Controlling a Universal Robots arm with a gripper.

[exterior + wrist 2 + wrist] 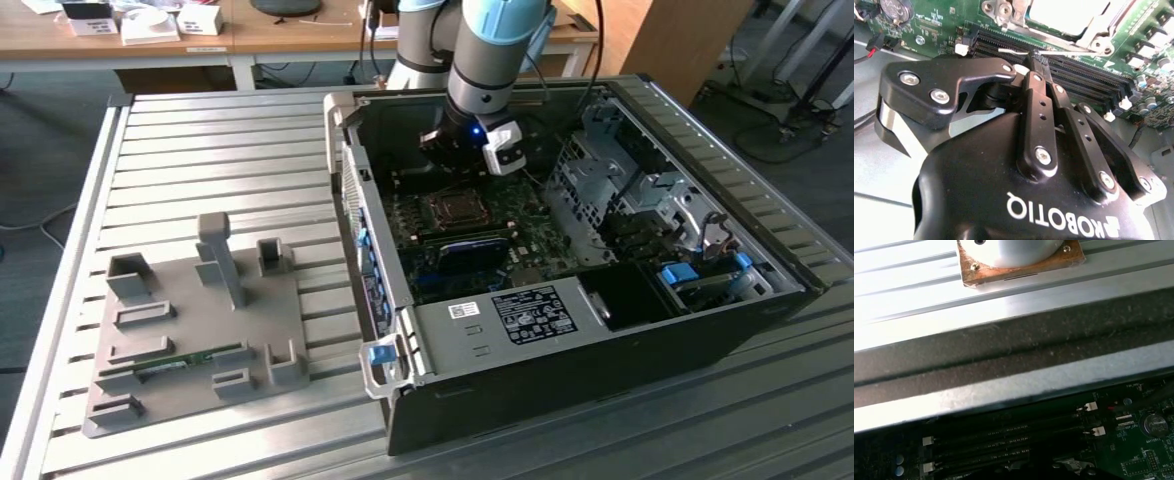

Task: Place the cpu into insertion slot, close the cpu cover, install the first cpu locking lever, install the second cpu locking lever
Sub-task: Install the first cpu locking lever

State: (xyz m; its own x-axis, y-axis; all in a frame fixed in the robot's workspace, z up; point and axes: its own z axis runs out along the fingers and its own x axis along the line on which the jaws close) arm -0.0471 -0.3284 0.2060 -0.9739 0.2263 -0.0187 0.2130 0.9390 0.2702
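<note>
I'm seeing the black two-finger gripper [1035,59] closed, fingertips pressed together. Nothing is pinched between them. In the exterior view the gripper [451,158] is hanging inside the open black computer case [601,390], low over the green motherboard [534,240].

Just under the fingertips are the long black memory slots [1079,75], running crosswise. A thin pale metal rod [1011,50] is lying along them and running past the tips on both sides; I cannot tell if it is touching. The slots are sitting between the gripper and the square metal-rimmed insertion slot [1004,12], so nothing tall is blocking the way. In the exterior view that socket [454,208] is just in front of the gripper, toward the case's open middle.

The silver metal cpu cover [1094,31] seems to be lying down flat on the socket. The pale flat surface in its window looks like the cpu [1069,12], glare washing it out. It is square, so it has no long axis, and its edges are running parallel to the memory slots.

Off to the gripper's side, a round silver coin battery [896,7] is sitting on the board, with a silver drive cage [627,190] farther off. Well away, outside the case, a grey moulded fixture tray [200,300] is holding a green memory stick [174,362] on the ribbed aluminium table [200,150].
</note>
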